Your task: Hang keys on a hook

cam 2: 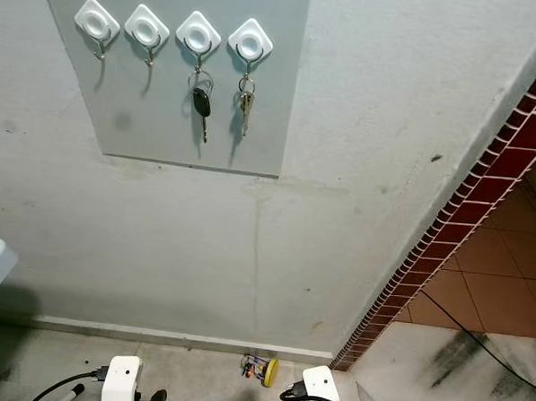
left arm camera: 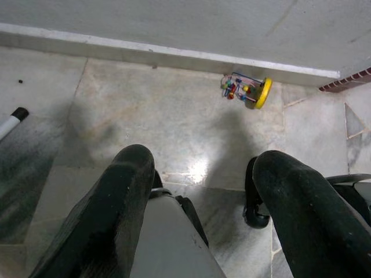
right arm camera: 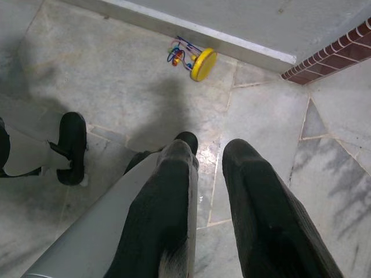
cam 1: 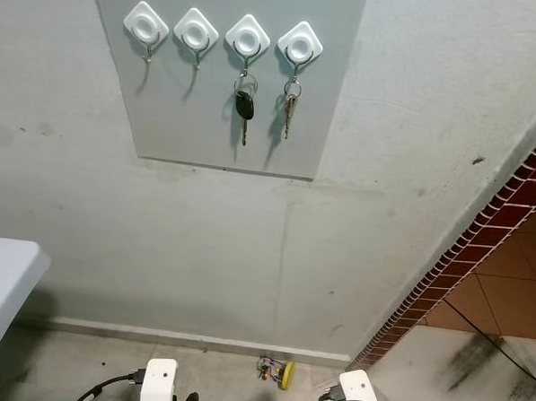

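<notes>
On the grey wall panel (cam 1: pixel 209 117) up ahead, four white diamond-shaped hooks (cam 1: pixel 146 23) sit in a row. Counting from the robot's left, the first two hooks are bare. The third (cam 1: pixel 248 37) carries a black-headed car key (cam 1: pixel 244 107) on a ring, hanging straight down. The fourth (cam 1: pixel 300 43) carries a small bunch of metal keys (cam 1: pixel 290 107), also hanging straight, close beside the car key but not touching it.

Wall below the panel is plain grey plaster, meeting a pale skirting strip at the floor. A dark red tiled edge (cam 1: pixel 481 248) runs diagonally on the right, with terracotta floor tiles beyond it. White desk corner (cam 1: pixel 3 272) juts in at far left.

Both arms hang low, well below the hooks. Left hand (left arm camera: pixel 200 214): fingers spread apart, holding nothing, pointed down at the marble floor (left arm camera: pixel 145 116). Right hand (right arm camera: pixel 211 191): fingers a little apart with a narrow gap showing floor between them (nothing pinched).

On the floor by the skirting, between the two arms, lies a small toy with a yellow disc base and coloured wire loops (right arm camera: pixel 194 59), tipped on its side. A black cable (cam 1: pixel 503 348) trails across the floor at right.
</notes>
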Tool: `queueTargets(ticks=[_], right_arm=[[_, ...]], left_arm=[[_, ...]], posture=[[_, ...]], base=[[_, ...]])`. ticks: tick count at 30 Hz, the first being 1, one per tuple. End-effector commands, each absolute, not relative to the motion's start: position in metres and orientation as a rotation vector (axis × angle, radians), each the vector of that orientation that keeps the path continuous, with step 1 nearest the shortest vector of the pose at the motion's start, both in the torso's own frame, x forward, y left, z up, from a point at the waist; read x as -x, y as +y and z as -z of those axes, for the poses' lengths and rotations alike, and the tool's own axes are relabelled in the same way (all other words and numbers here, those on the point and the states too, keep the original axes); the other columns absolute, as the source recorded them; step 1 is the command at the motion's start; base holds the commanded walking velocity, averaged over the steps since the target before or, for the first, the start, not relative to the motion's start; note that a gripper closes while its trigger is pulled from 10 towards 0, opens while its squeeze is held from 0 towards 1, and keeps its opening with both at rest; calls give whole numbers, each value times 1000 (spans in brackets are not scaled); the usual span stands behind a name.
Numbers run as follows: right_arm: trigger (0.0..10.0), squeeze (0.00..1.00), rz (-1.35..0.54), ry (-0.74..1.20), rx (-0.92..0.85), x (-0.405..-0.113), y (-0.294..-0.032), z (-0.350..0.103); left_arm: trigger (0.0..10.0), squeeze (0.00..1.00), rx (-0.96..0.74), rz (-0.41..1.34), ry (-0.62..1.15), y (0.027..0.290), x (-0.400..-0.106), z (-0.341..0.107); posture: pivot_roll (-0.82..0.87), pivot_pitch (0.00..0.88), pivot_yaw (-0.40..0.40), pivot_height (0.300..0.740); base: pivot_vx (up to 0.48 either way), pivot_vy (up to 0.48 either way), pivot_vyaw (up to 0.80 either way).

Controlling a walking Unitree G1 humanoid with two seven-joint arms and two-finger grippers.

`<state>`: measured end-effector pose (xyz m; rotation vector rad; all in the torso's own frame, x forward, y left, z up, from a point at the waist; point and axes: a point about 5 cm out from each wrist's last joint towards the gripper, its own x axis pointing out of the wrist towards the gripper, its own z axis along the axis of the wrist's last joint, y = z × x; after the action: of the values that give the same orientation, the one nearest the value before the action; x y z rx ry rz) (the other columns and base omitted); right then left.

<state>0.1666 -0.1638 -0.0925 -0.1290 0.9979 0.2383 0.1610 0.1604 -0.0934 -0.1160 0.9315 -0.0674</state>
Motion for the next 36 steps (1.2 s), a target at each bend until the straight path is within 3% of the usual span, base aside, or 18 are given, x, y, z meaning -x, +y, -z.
queueTargets(ticks=[1,27,36], right_arm=[[10000,0,-231,1004,134,-166,-165,93],[10000,0,-270,1008,177,-166,-162,93],[10000,0,-301,1002,218,-167,-161,93]], left_arm=[[10000,0,109,70,944,162,-158,95],[10000,0,101,80,946,160,-158,95],[10000,0,97,89,945,159,-160,94]], posture=[[-107,0,-28,740],[-107,0,-31,740],[-110,0,-33,740]], base=[[0,0,0],[0,0,0],[0,0,800]])
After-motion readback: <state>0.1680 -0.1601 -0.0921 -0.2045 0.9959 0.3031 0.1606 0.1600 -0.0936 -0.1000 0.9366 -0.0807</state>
